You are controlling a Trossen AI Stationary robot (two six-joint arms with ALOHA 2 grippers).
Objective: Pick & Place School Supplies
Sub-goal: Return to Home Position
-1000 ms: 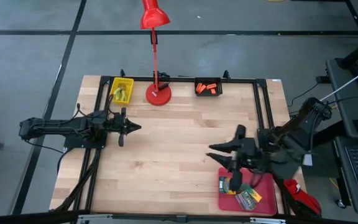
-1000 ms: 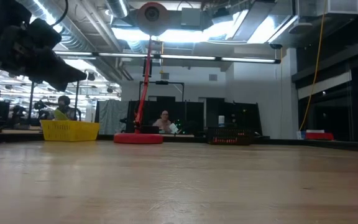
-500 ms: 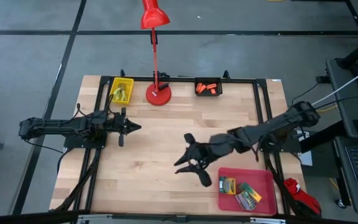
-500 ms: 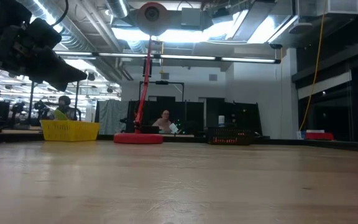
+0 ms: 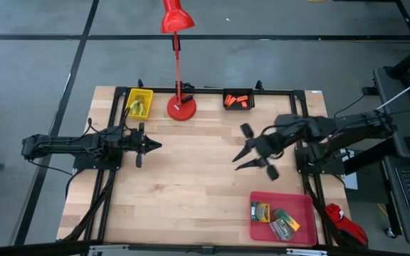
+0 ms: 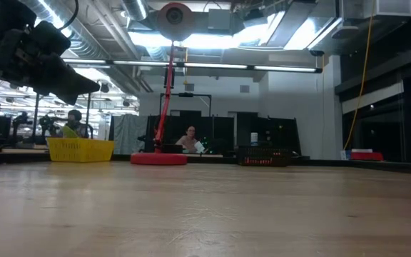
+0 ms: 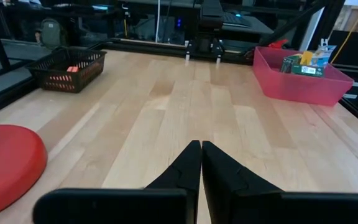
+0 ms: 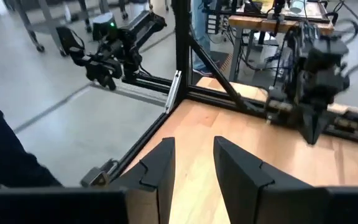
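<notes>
**Operator:** How far along are you?

**Me:** By my reading, the sorting is done. Three packs [image 5: 284, 227] lie in the red tray [image 5: 301, 205] at the near right corner of the desk [image 5: 191, 185]. The orange pieces [image 5: 238, 100] are in the black tray [image 5: 250, 92] at the far edge. The green tools [image 5: 139, 107] sit in the yellow tray [image 5: 131, 94], just beside the lamp [image 5: 182, 109].

**Operator:** Anything loose?

**Me:** From above I can find nothing lying on the bare wood between the trays.

**Operator:** And your pincers?

**Me:** My right pincer [image 5: 246, 149] hangs over the right-middle of the desk, between the black tray and the red one. Its fingers are apart with nothing between them, and its wrist view shows the gap plainly. My left pincer [image 5: 154, 146] is at the left side, pointing inward, with its fingers pressed together and holding nothing.

**Operator:** So what remains?

**Me:** Only parking, I think. My left arm [image 5: 70, 146] looks tucked at its resting place. My right arm [image 5: 333, 128] reaches out across the desk, so I judge it must fold back toward its base at the right edge. No grasp is called for.

**Operator:** Any risk?

**Me:** Little. The red tray lies near that arm's side, so the retreat should pass clear of its rim.
</notes>
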